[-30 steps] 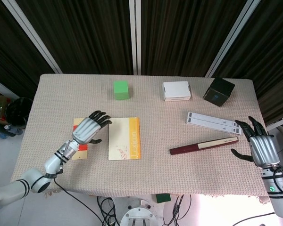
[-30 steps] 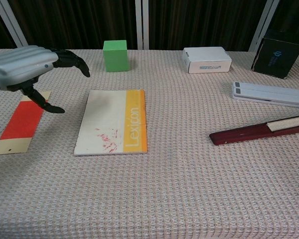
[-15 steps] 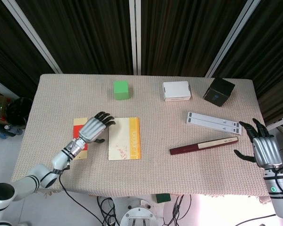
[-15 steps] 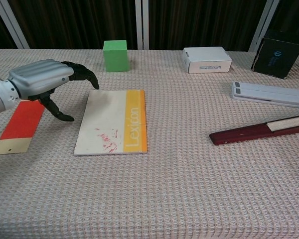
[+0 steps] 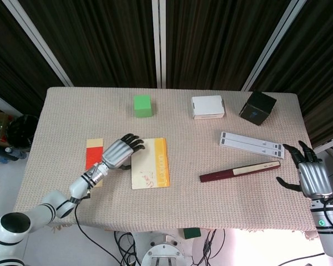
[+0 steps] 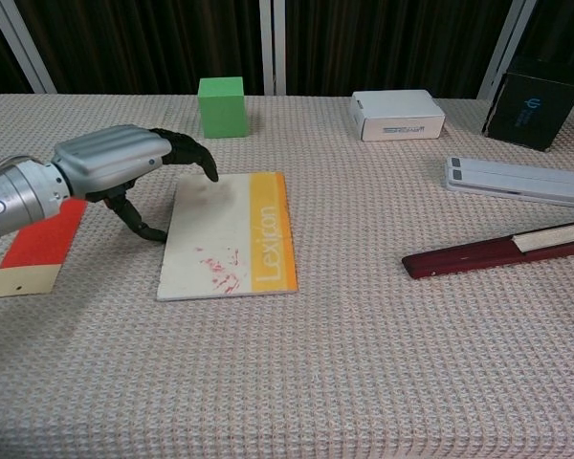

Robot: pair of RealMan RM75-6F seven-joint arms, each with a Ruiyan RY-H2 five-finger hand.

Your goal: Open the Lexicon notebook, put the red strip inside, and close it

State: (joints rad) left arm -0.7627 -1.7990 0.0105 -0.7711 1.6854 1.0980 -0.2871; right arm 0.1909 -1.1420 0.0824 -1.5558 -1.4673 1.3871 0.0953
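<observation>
The Lexicon notebook (image 5: 151, 163) (image 6: 231, 235) lies closed on the table, cream cover with an orange band along its right side. My left hand (image 5: 121, 153) (image 6: 122, 164) is at the notebook's left edge, its dark fingertips curled down onto the cover's top left corner and the thumb low beside the edge. It holds nothing. The red strip (image 5: 93, 157) (image 6: 35, 247) lies flat on the cloth to the left of that hand. My right hand (image 5: 308, 174) hovers with fingers spread at the table's right edge, empty; the chest view does not show it.
A green cube (image 5: 142, 105) stands at the back, with a white box (image 5: 207, 107) and a black box (image 5: 257, 108) to its right. A white bar (image 5: 251, 145) and a dark red pen-like case (image 5: 239, 171) lie on the right half.
My left hand has moved right from above the red strip to the notebook's left edge. The notebook has shifted slightly right and turned a little. My right hand drew back toward the table edge.
</observation>
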